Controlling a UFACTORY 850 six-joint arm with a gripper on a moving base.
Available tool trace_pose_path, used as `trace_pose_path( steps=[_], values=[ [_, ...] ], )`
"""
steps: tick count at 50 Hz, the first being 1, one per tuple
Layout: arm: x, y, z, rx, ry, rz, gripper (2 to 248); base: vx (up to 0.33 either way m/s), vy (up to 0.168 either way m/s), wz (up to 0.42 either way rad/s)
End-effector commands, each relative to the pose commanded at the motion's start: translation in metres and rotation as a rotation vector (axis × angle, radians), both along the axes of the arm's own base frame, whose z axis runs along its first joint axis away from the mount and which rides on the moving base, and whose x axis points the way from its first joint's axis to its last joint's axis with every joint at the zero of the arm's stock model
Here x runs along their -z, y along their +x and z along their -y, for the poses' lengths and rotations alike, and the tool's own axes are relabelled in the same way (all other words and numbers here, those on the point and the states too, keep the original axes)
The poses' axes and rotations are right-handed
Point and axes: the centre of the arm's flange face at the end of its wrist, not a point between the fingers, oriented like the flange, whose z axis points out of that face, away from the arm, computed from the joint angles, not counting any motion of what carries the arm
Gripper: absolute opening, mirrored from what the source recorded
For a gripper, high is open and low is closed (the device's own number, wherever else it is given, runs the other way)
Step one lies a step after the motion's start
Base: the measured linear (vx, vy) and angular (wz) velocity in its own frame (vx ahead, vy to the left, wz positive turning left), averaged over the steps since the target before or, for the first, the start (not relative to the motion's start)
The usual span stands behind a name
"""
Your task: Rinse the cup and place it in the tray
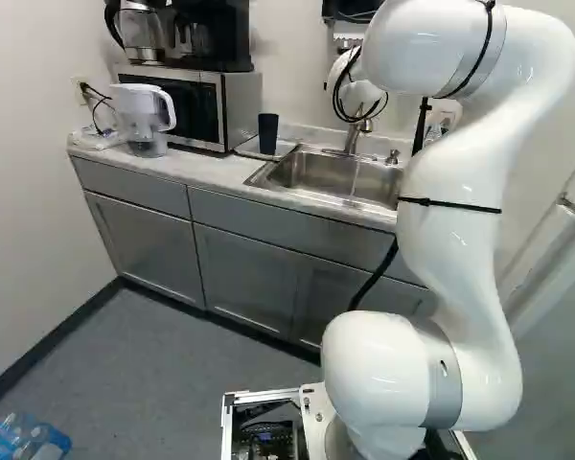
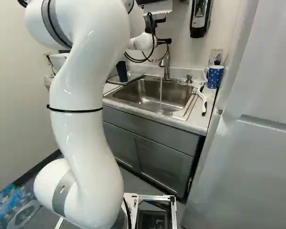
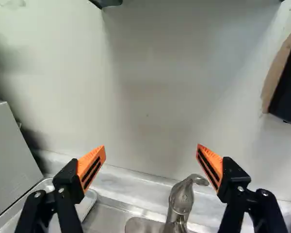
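The robot arm (image 1: 460, 192) stands nearest, reaching over the counter toward about twelve o'clock. Beyond it is the stainless-steel sink (image 1: 316, 175), with a thin stream of water (image 2: 161, 90) falling into the bowl. The rimmed metal tray (image 3: 87, 200) lies at the sink's ten o'clock. There too the dark blue tumbler (image 1: 268, 134) stands upright, on the tray or right at its edge; I can't tell which. I take it for the task's cup, though a polka-dot mug (image 2: 214, 77) sits at the sink's two o'clock.

The tumbler looks like light, fairly stiff plastic, tall and handleless. Empty, it should tip at a nudge; wet, it may be slippery. I would take it by opposite sides around mid-height, clear of the lip, squeezing gently so the wall doesn't flex. If it needs rinsing, water inside will make it heavier and shift its balance.

Farther off, up by the faucet (image 3: 180, 201), the gripper (image 3: 151, 148) is spread wide, its orange pads (image 3: 92, 159) well apart and holding nothing. From there, the next move is probably either to the faucet lever or back toward ten o'clock for the tumbler.
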Motion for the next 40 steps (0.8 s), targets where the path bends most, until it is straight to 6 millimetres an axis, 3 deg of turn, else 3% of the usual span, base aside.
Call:
trace_pose_path(
  steps=[40],
  values=[
    [0.0051, -0.001, -0.0054, -0.008, 0.013, -0.059, 247, 0.0, 0.0, 0.0]
  ],
)
